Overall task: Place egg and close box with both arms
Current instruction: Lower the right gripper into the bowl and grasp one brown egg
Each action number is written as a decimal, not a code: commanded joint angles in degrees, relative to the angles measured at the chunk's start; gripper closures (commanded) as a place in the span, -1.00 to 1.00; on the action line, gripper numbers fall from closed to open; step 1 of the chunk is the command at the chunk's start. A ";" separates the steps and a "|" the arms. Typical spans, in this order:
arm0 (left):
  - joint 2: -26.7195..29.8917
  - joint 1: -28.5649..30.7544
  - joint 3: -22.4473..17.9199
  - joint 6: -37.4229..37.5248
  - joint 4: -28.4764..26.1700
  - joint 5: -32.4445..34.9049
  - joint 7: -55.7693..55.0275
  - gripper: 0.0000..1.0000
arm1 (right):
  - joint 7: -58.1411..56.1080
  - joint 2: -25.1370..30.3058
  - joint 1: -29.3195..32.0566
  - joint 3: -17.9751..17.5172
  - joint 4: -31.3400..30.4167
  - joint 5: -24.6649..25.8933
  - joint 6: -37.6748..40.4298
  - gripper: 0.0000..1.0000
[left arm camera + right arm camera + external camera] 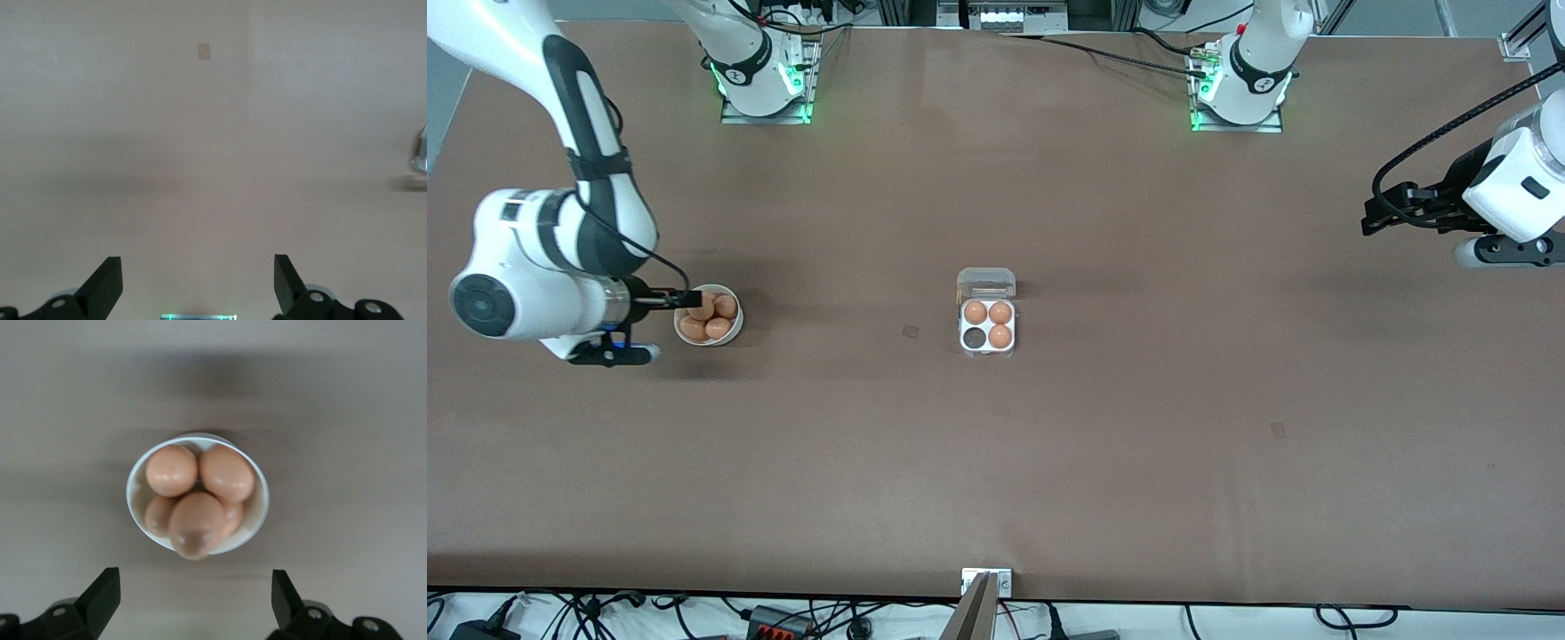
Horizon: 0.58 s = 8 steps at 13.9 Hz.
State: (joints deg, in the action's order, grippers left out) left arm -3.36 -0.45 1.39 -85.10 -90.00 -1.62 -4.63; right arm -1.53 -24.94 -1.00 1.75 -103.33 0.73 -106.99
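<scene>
Table (1138,444): brown, matte, mostly bare; I see both arm bases along its top edge in the front view.
Box (988,326): mid-table, about midway between the two arms' ends. Lid (986,283) is hinged open and lies flat on the side farther from the front camera. Three cells hold brown eggs; the fourth cell (975,338), nearer the front camera and toward the right arm's end, is empty.
Bowl (257,517): white, round, toward the right arm's end of the table, with a heap of brown eggs in it; topmost egg (196,523) sits highest and looks easiest to reach.
Right gripper (193,597): hovers over the bowl's rim, fingers spread wide, holding nothing.
Left gripper (199,280): waits over bare table at the left arm's end, well apart from the box, fingers spread wide, empty.
Egg handling, my read: light, rigid shell, brittle, smooth and curved so it can slip or roll. I'd take the top egg across its widest part with a gentle squeeze.
Box handling, my read: thin clear plastic, very light, flexes and slides easily. I'd steady the tray with one gripper and push the lid over near its free edge with the other.
Risk: heap shifts when the top egg lifts.
</scene>
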 commanded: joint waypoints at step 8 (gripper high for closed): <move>-0.07 -0.26 0.11 1.69 0.70 1.18 3.93 0.28 | 1.44 -3.79 -0.49 0.18 -0.11 -0.03 -2.44 -1.00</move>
State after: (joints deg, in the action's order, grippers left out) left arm -3.36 -0.46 1.46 -84.33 -89.99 -1.62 -1.87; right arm -0.53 -28.71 -1.67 1.89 -103.33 0.74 -109.87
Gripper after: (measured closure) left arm 0.568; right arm 0.000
